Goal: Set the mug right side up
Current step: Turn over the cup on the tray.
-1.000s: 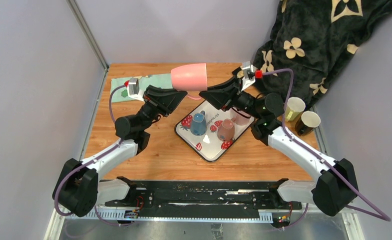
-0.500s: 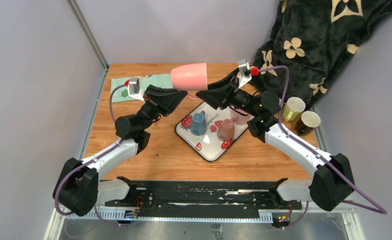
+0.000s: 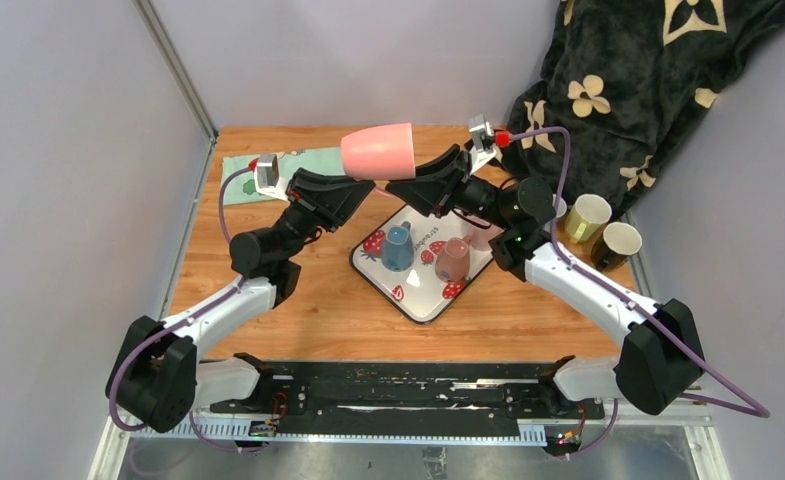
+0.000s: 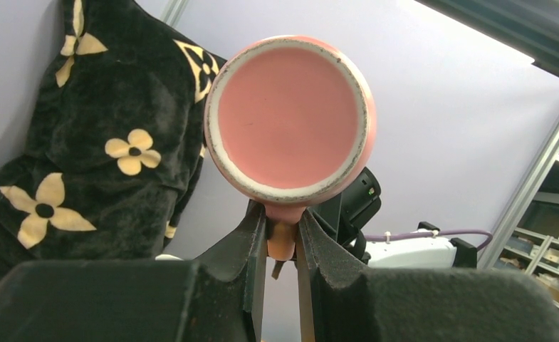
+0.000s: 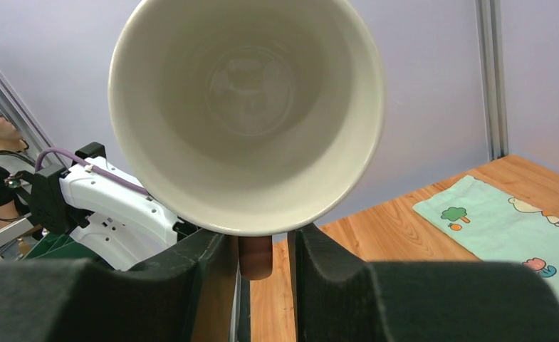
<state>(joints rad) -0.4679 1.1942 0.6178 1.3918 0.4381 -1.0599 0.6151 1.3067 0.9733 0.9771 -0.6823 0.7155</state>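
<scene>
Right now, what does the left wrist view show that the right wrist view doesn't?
Only the left wrist view: the mug's pink underside, the left gripper clamped on its handle, and the black flowered blanket behind.

Only the right wrist view: the mug's cream inside seen through its open mouth, the right gripper with a finger on either side of the handle and a gap showing, plus the wooden table and green cloth.

Both: the same mug held in the air on its side, handle pointing down between fingers.
</scene>
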